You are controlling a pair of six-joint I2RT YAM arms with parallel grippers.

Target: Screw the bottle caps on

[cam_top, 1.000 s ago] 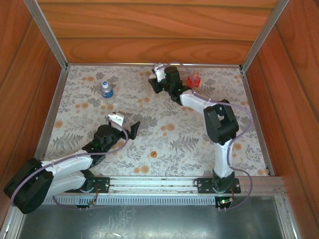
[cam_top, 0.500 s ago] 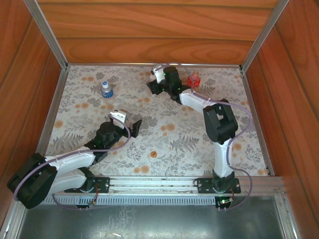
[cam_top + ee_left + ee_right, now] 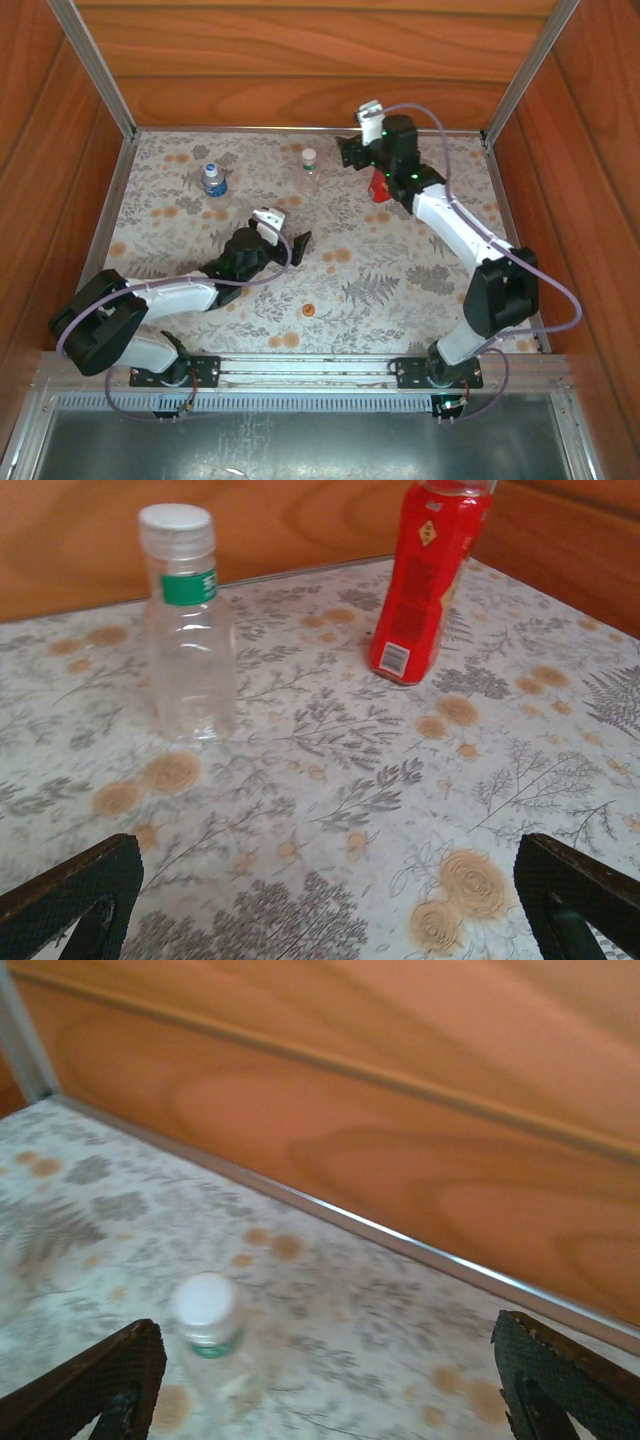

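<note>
- Orange cap (image 3: 308, 310): loose on near table (image 3: 400, 290), centre, well apart from every bottle. Tiny; off-centre pinch likely to flick it away.
- Left gripper (image 3: 288, 242): released, empty, jaws wide, facing slim bottle (image 3: 188, 630) and red bottle (image 3: 425, 580).
- Blue-capped bottle (image 3: 212, 179): far left, upright.
- Slim bottle: white-capped, light; glancing touch could topple it.
- Right gripper (image 3: 350, 152): released, empty, at far edge. Right arm (image 3: 450, 220) crosses red bottle in top view; knock-over risk.

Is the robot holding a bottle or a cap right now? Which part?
Nothing is held. The left gripper and the right gripper are both open and empty.
</note>
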